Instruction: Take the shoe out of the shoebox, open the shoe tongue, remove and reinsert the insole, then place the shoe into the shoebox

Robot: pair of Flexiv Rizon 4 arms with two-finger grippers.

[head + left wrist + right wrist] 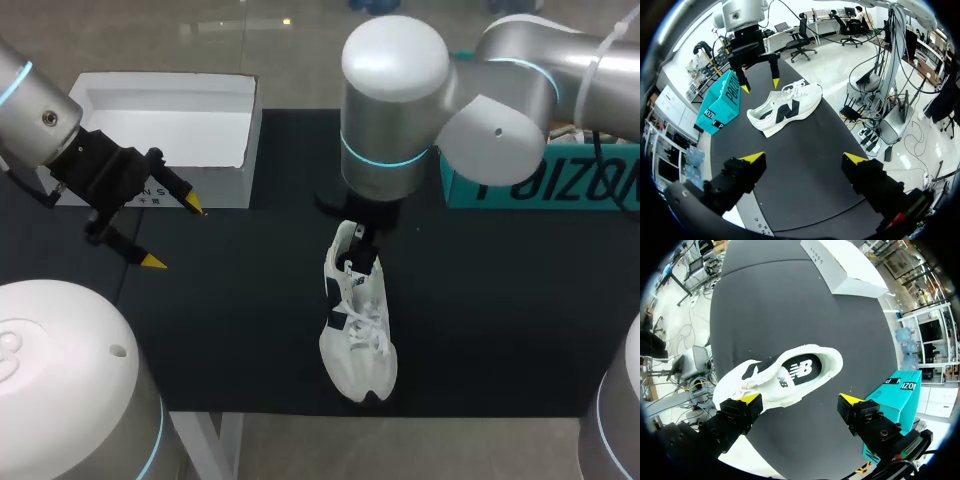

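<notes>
Shoe (358,325): white trainer with dark side marks, out of its box, sole-down on the dark tabletop (250,330), toe toward the near edge, heel under my right claw.
Left claw (175,232): released, holding nothing, hanging just in front of the white shoebox, well apart from the shoe.
White shoebox (165,120): open, nothing visible inside, at the far left of the tabletop.
Right claw (800,400): released, fingers spread, poised over the heel end. I see no contact with the shoe.
Insole (801,369): seated inside the shoe, visible through its mouth in the right wrist view.
Teal box (540,185): far right, just beside my right arm.
Step in hand: I judge the take-out done and work at the shoe's mouth under way. Whether that is the tongue or the insole, I cannot tell.
Next move: I would lower the right claw so one finger enters the mouth and the other stays outside, then pinch. The left claw may need to cross over and steady the toe.
Edges: the toe sits near the tabletop's near edge, so a push toward me risks sliding it off.
Room: an open stretch lies between the white shoebox and the shoe, giving my left arm a path across.
</notes>
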